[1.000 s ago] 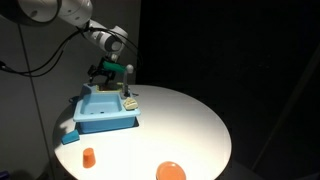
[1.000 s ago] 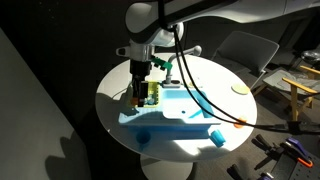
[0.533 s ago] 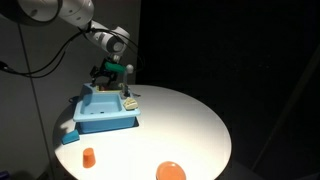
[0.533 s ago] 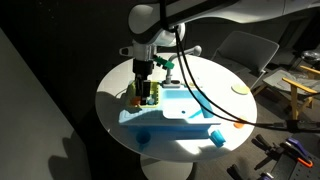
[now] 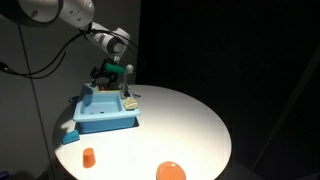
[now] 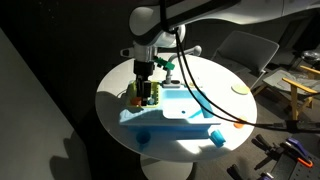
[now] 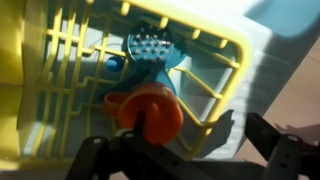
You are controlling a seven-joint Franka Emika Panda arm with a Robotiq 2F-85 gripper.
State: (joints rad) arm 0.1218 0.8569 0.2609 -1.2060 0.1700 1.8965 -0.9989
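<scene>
Orange plastic piece [image 7: 150, 112] in yellow rack [image 7: 238, 62] looked light, rigid, slick, best pinched across its rim; gripper [image 7: 190, 152] hung spread wide above

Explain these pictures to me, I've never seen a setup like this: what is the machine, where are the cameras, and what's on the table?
This is a single robot arm with a two-fingered gripper at its end. Two pictures come from cameras standing outside the robot, looking at a round white table from different places. The third comes from a camera on the wrist, looking down past the gripper. On the table sits a blue toy sink with a yellow dish rack at one side. In the rack lie an orange piece and a blue utensil with a perforated head. Nearer the table's edge are a small orange cup and an orange dish. The gripper hangs open just above the rack and holds nothing.
</scene>
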